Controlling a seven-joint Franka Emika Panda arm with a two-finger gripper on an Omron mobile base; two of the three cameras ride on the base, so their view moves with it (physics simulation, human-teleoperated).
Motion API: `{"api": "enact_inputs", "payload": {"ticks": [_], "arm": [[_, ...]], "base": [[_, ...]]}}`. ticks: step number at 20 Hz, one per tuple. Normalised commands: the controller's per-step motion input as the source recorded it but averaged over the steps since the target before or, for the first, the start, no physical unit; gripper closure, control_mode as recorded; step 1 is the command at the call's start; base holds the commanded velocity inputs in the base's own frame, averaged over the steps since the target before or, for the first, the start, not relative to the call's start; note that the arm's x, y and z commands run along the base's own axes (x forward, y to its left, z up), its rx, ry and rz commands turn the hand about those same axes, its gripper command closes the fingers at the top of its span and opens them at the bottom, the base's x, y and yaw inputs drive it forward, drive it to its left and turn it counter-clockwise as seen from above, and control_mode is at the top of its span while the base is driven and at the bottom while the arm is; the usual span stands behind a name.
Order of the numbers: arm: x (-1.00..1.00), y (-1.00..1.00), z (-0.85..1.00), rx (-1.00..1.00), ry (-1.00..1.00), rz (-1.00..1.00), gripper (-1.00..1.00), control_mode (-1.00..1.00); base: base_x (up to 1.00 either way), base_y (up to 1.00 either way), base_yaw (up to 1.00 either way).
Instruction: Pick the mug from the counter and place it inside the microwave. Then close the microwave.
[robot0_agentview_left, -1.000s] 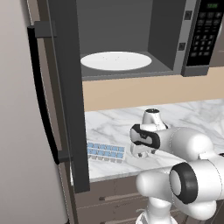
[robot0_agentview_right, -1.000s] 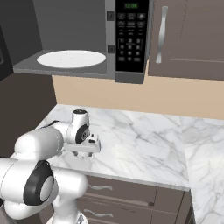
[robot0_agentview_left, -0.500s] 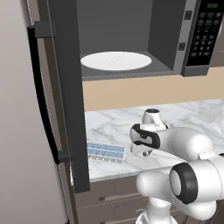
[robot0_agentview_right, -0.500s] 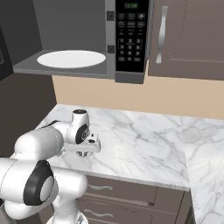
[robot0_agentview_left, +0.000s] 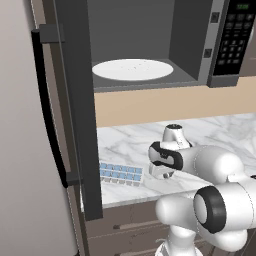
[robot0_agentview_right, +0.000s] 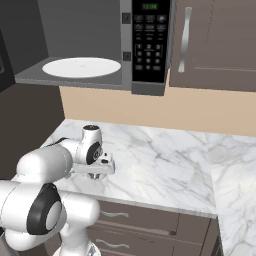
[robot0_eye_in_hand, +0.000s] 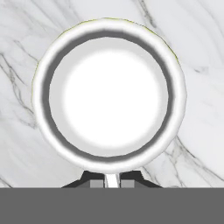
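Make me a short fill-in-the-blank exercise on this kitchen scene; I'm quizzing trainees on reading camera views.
1. The microwave door stands ____.
2. In the hand view, the gripper is closed on the handle of the ____.
3. The round white plate lies inside the ____.
4. The blue ice cube tray lies on the ____, left of the arm.

Missing words: open; mug; microwave; counter

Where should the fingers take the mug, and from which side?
By the handle, from straight above. The mug stands upright on the counter, mouth open toward the hand, and one finger can go on each side of the handle. The gripper is already shut on the handle.
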Motion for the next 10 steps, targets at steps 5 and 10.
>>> {"api": "enact_inputs", "payload": {"ticks": [5, 10], "arm": [[-0.07, 0.00, 0.06, 0.00, -0.05, 0.00, 1.00, -1.00], [-0.36, 0.00, 0.59, 0.00, -0.14, 0.00, 1.00, -1.00]], "base": [[0.00, 0.00, 0.00], [0.00, 0.00, 0.00]]}}
